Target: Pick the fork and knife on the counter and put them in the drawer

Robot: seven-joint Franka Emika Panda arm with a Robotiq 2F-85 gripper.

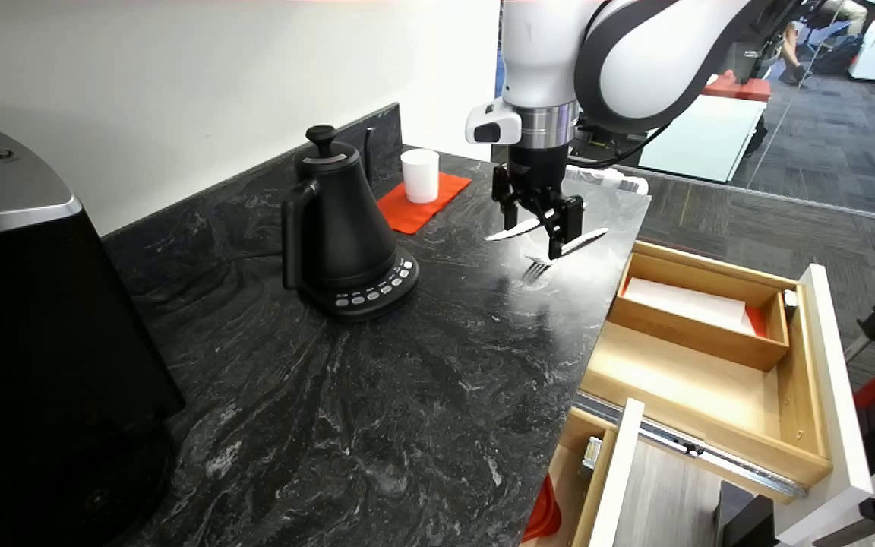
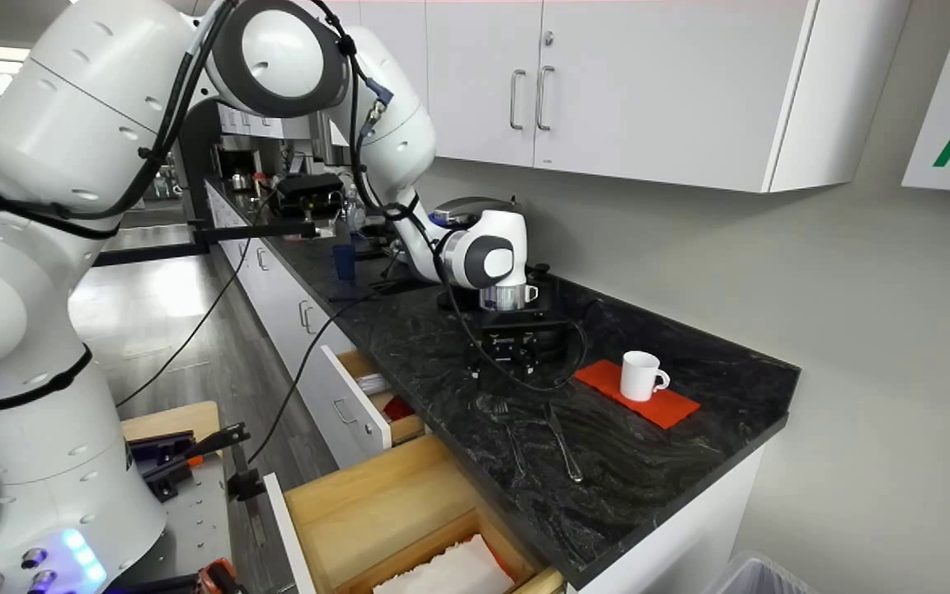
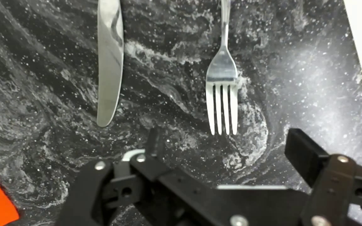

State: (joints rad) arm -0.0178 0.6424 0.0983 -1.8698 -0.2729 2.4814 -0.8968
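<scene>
Hovering above the counter (image 1: 377, 425), the gripper (image 3: 229, 150) has its fingers (image 3: 305, 157) spread wide, and the tines of the fork (image 3: 222, 72) point toward the gap in the wrist view. Fork and knife (image 3: 110, 62) lie apart and roughly parallel on the counter, near the drawer (image 1: 680, 361), which stands open; across the knife from the fork, a white mug (image 2: 637, 378) rests on a red cloth (image 2: 673, 408).
</scene>
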